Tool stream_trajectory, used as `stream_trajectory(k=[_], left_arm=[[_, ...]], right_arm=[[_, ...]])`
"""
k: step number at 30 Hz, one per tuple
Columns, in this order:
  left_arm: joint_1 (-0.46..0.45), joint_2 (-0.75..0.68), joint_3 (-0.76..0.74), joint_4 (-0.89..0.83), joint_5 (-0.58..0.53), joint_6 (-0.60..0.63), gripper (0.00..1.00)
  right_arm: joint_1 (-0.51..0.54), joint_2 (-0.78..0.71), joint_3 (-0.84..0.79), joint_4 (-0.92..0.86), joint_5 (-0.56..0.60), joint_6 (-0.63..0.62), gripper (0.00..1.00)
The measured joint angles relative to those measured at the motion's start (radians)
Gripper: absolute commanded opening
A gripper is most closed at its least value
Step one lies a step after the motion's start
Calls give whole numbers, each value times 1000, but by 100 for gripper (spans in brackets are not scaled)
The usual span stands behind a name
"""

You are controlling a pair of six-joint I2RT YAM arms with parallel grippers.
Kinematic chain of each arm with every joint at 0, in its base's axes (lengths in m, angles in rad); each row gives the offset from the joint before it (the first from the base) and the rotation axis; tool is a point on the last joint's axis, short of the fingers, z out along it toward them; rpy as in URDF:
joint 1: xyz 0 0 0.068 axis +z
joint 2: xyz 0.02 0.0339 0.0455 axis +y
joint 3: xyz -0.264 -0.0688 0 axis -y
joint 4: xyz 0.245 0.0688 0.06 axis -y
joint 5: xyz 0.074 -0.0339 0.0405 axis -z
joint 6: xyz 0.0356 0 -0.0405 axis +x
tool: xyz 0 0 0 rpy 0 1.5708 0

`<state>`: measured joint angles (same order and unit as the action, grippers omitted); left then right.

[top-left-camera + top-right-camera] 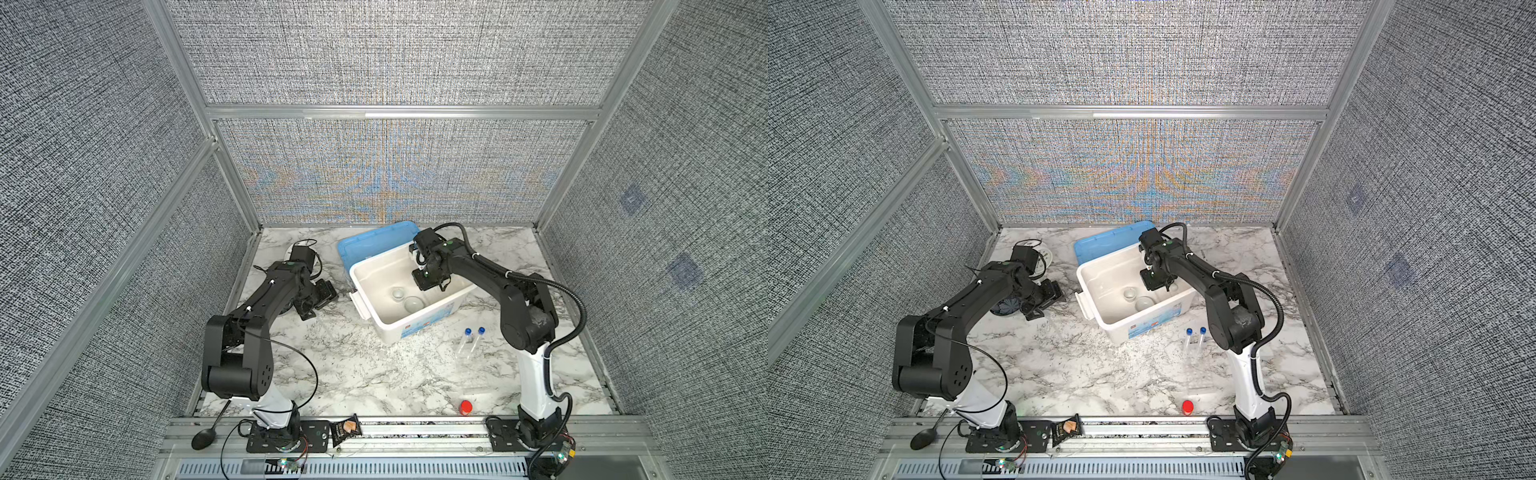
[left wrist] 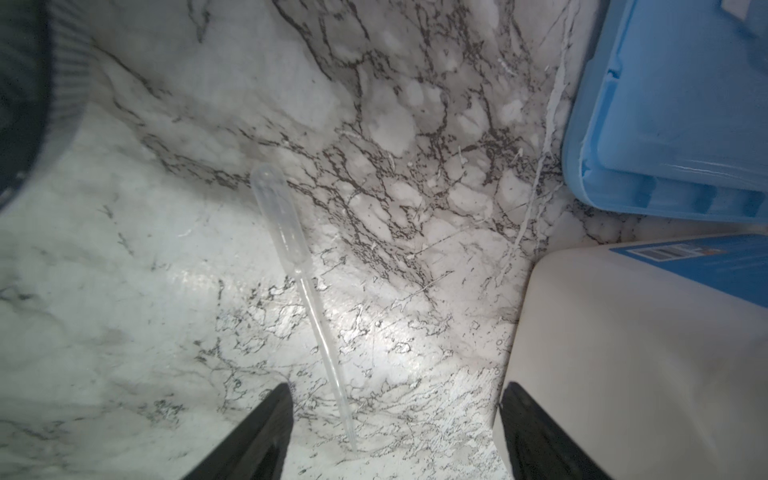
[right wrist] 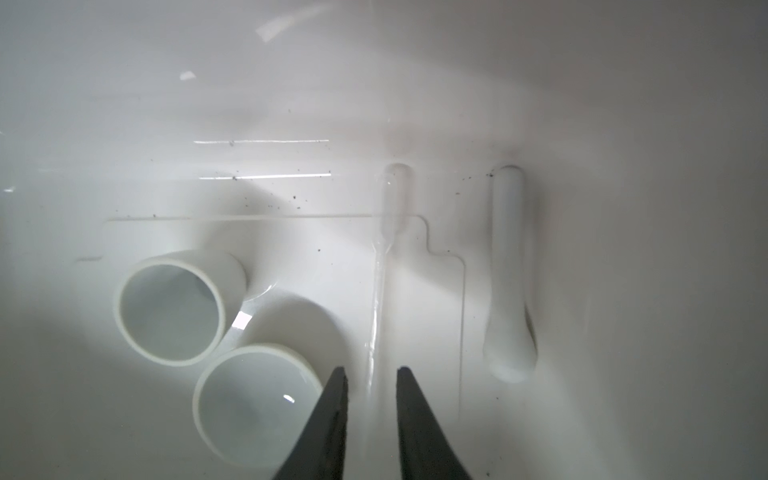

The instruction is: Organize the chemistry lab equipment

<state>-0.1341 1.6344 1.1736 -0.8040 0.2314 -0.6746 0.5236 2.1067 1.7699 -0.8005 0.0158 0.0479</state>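
Right pincer, jaws slightly apart, straddles a pipette on the bin floor, its arm bent down over the rim; dishes and pestle flank it. Left pincer, jaws wide, hangs low over a second pipette left of the bin. Tubes lie on the tabletop before the bin.

Bright, even light; soft wrist-view blur

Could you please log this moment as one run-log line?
right gripper: open over binned pipette | left gripper: open over loose pipette | tubes: on table
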Motion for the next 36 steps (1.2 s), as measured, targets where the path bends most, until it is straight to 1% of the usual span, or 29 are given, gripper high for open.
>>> stream_trajectory(k=[2, 4, 9, 14, 20, 24, 30, 34, 36], left_arm=[[0, 7, 8, 0, -23, 0, 80], [0, 15, 8, -6, -28, 0, 79], [0, 72, 51, -40, -72, 1, 67], [0, 108, 54, -46, -106, -7, 57], [0, 183, 69, -55, -153, -6, 55], [0, 237, 85, -60, -181, -6, 51], [0, 295, 93, -58, -195, -6, 35], [0, 306, 94, -48, -180, -9, 21], [0, 308, 100, -52, -176, -10, 18]], right_arm=[[0, -32, 0, -3, -13, 0, 41], [0, -71, 0, -3, -26, 0, 43], [1, -200, -16, -1, -43, 5, 45], [1, -335, -70, 4, -39, 19, 45], [2, -455, -156, 50, -34, 41, 45], [3, -495, -196, 82, -46, 65, 45], [10, -517, -207, 113, -71, 89, 45], [19, -528, -206, 121, -84, 112, 45], [27, -531, -203, 123, -92, 115, 45]])
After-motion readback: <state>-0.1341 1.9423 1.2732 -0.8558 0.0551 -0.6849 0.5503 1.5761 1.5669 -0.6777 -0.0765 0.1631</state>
